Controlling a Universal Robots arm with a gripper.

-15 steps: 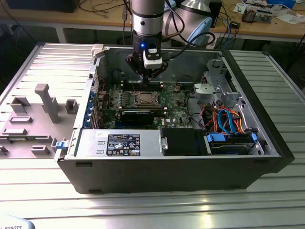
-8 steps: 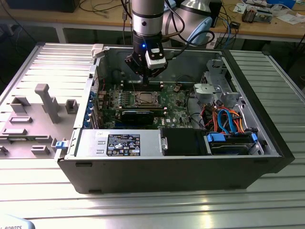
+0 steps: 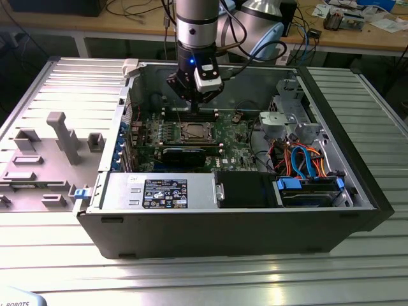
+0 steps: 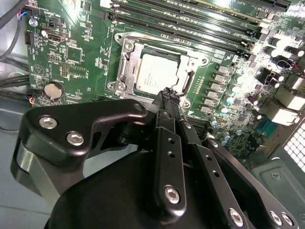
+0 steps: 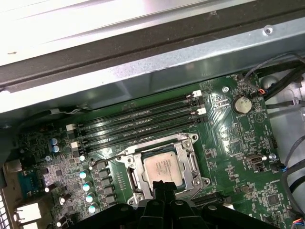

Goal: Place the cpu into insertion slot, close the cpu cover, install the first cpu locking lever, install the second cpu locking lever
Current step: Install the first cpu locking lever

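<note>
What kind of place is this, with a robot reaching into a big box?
Probably a robot lab or workshop. A robot arm reaches into an opened computer case over its green board, the case sits on a ribbed metal table, and a wooden workbench behind is strewn with cables.

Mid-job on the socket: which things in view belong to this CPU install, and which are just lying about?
Job: cpu, framed by the cpu cover; gripper just beside them.
Just there: memory slots; coin battery; blue and orange cables; grey fixture at the exterior view's left.
</note>
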